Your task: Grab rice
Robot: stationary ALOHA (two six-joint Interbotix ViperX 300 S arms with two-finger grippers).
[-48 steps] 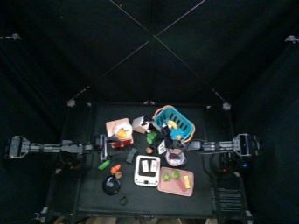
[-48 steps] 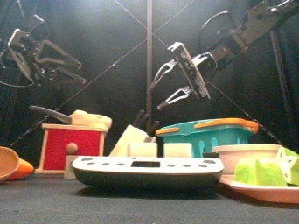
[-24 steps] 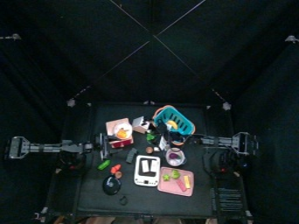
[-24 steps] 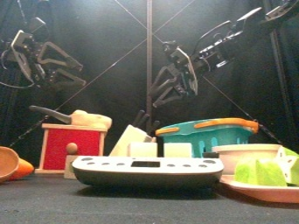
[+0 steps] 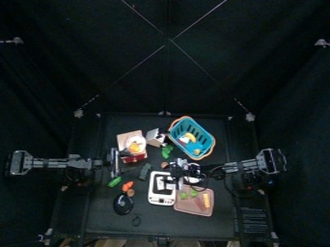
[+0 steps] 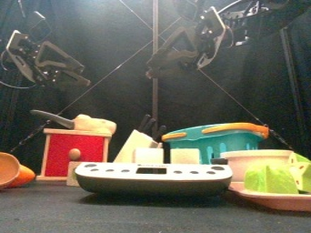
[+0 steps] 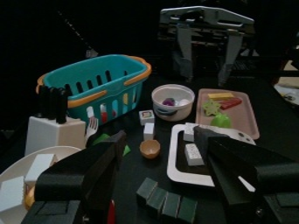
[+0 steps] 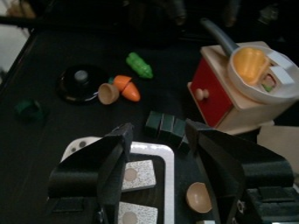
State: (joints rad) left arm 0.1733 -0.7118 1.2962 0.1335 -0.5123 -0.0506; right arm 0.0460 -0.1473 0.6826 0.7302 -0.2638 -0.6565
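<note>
Rice (image 8: 140,175): apparently white blocks on tray (image 8: 158,150). Left gripper (image 7: 160,138), right gripper (image 8: 158,131): jaws open, empty. Crowded worktop (image 8: 59,52) risks knocking neighbours.

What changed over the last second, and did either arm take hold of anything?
The right gripper swung from the table's middle toward its front edge and rose in the front view, jaws open and empty throughout; it now hangs above the white scale. The left gripper stayed raised on the left. The teal basket and the other items did not move.
</note>
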